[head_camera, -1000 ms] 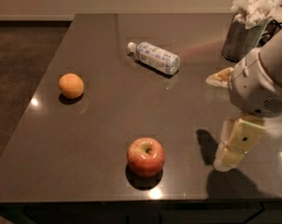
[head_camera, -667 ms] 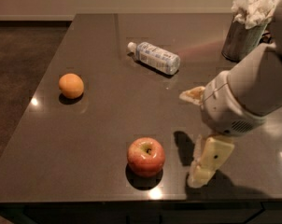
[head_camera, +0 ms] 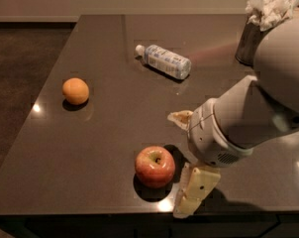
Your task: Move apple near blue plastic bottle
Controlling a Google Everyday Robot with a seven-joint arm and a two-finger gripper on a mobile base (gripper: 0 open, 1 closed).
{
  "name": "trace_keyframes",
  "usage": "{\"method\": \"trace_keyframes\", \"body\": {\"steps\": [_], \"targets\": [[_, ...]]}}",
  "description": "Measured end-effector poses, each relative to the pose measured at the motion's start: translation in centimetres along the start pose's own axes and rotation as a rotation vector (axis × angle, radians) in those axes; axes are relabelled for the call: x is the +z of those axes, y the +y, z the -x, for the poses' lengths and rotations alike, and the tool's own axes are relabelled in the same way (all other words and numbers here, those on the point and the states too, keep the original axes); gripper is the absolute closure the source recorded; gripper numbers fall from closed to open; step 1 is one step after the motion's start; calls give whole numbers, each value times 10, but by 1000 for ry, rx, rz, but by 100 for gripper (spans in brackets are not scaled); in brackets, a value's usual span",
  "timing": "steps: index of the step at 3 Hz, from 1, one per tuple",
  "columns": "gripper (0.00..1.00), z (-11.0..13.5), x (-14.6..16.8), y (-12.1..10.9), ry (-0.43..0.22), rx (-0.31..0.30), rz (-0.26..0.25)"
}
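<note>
The red apple (head_camera: 155,166) with a yellow-green patch at its stem stands near the front edge of the dark table (head_camera: 110,128). The blue plastic bottle (head_camera: 164,61) lies on its side further back, cap pointing left, well apart from the apple. My gripper (head_camera: 187,155) is open just right of the apple. One pale finger (head_camera: 181,118) is behind and right of the apple. The other finger (head_camera: 194,190) is in front and right of it, by the table edge. The apple is not between the fingers.
A plain orange fruit (head_camera: 75,91) sits at the left of the table. A metal cup stuffed with white napkins (head_camera: 266,19) stands at the back right. My white arm (head_camera: 268,98) covers the right side of the table. The floor lies to the left.
My arm and gripper have moved left and toward the front, from well right of the apple to right beside it. The apple, bottle and orange have not moved.
</note>
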State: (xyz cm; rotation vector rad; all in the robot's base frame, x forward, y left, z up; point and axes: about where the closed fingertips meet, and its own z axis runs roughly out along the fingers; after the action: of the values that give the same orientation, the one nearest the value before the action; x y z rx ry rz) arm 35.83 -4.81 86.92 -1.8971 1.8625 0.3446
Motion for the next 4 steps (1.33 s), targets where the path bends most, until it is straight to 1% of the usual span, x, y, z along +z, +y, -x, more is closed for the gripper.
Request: {"method": "trace_keyframes", "body": {"steps": [2, 3, 4], "targets": [[0, 14, 23, 11, -11, -16, 25], [18, 21, 32, 10, -20, -21, 39], [40, 24, 36, 10, -26, -14, 53]]}}
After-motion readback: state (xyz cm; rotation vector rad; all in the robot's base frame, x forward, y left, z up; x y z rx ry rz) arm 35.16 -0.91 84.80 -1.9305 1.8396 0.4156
